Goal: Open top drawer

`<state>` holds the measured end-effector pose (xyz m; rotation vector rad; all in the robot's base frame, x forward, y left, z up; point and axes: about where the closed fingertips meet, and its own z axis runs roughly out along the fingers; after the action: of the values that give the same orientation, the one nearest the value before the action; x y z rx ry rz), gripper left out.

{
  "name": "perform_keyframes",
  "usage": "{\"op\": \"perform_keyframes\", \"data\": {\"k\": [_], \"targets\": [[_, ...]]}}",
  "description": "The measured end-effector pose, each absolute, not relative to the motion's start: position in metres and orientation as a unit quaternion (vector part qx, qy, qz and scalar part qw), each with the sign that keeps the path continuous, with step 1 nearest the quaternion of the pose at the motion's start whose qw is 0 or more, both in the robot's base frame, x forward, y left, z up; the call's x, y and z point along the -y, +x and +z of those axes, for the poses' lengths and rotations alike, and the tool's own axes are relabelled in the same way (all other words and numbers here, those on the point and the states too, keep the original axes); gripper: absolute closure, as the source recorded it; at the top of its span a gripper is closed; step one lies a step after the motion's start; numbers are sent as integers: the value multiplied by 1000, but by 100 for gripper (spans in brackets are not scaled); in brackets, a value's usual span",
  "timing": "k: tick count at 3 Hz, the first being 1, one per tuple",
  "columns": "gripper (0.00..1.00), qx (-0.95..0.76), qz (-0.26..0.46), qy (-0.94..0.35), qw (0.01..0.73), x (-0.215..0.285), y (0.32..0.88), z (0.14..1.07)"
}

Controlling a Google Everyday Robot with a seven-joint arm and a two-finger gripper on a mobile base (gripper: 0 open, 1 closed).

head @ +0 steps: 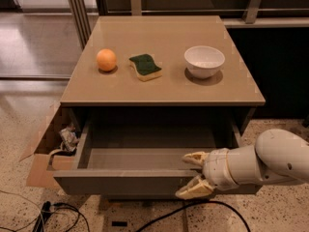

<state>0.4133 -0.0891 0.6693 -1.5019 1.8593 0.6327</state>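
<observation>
The top drawer (pixel 116 182) of the tan cabinet (pixel 159 88) stands pulled well out toward me, showing its shallow grey box interior, which holds nothing I can see. My gripper (pixel 192 174) is at the right part of the drawer's front panel. One pale finger (pixel 194 158) reaches inside over the top edge and the other finger (pixel 192 191) lies against the outer face, so the panel sits between them. The white arm comes in from the right.
On the cabinet top are an orange (pixel 106 60), a green and yellow sponge (pixel 145 66) and a white bowl (pixel 204 61). A cardboard box (pixel 43 163) with crumpled stuff stands at the left of the cabinet. Black cables (pixel 53 212) lie on the speckled floor.
</observation>
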Motion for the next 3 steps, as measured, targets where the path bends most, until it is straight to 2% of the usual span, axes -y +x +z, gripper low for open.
{"op": "perform_keyframes", "data": {"k": [3], "targets": [[100,-706,250,-576,327,93,397,665]]}}
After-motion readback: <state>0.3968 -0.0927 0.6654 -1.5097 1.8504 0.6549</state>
